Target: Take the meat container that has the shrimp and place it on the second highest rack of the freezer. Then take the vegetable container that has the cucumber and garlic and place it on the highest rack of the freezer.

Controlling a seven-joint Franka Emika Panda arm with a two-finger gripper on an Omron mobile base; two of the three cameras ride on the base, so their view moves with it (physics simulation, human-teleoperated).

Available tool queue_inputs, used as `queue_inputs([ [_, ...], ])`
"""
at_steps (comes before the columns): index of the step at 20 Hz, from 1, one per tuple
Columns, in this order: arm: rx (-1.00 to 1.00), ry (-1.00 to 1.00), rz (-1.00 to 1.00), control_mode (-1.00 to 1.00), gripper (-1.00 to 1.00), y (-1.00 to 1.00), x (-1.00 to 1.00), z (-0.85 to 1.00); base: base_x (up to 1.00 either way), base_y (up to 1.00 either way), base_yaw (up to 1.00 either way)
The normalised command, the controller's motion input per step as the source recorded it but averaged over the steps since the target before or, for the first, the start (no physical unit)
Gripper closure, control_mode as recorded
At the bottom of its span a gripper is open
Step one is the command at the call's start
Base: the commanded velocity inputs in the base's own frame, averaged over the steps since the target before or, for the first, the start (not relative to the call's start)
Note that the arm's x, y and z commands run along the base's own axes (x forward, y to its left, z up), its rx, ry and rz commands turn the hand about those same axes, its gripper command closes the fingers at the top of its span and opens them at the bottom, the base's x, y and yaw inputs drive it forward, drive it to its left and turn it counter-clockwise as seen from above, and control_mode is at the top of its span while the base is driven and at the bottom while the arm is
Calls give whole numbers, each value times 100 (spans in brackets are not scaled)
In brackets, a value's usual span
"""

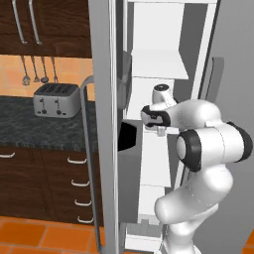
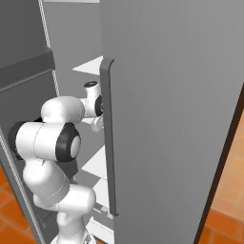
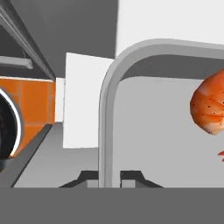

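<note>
The meat container (image 3: 107, 109) is a grey tray with a rounded rim, seen close up in the hand view. The orange-red shrimp (image 3: 210, 107) lies in it at the right. My gripper (image 3: 109, 179) is shut on the tray's rim, one dark fingertip (image 3: 83, 177) on each side of it. In the left base view my arm reaches into the open freezer (image 1: 149, 30), its hand (image 1: 158, 119) between the white walls. A white shelf (image 1: 158, 67) lies above hand height. The vegetable container, cucumber and garlic are out of view.
The freezer's open door (image 1: 106, 124), with dark bins (image 1: 130, 144) and a long handle, stands left of my arm. The closed grey door (image 2: 167, 119) with its handle (image 2: 108, 138) is close on the right. A toaster (image 1: 56, 99) sits on the dark counter (image 1: 30, 129).
</note>
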Motion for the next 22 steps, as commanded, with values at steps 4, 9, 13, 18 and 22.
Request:
queue_inputs([
  [4, 0, 0, -4, -100, 100, -8, 82, -24, 0, 0, 0],
  [9, 0, 0, -4, -100, 100, -15, 77, -18, 0, 0, 0],
  [13, 0, -6, -6, -100, -100, -1, 13, -15, 0, 0, 0],
  [18, 0, -40, -15, -100, -100, 0, -87, 4, 0, 0, 0],
  [22, 1, -41, -10, -100, -100, 0, -100, 24, 0, 0, 0],
])
